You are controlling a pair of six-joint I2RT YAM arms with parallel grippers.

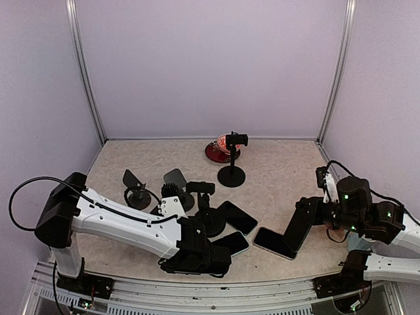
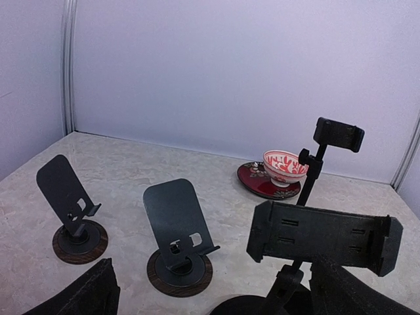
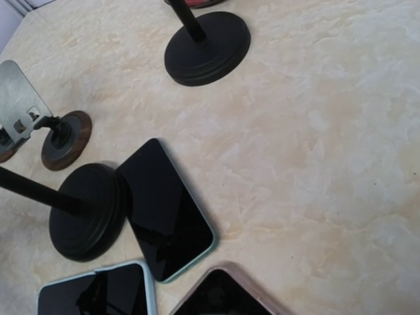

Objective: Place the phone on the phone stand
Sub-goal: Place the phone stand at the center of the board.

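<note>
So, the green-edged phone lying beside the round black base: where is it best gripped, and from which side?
Probably across its two long edges, coming straight down from above. The green-edged phone lies flat, screen up, so only its thin edges offer a hold. Its left edge is close against the round black base; the right edge has free space.

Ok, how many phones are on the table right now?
3. The middle phone beside the near stand's base; left phone by the left arm; right phone by the right claw. That arm may hide more.
</note>
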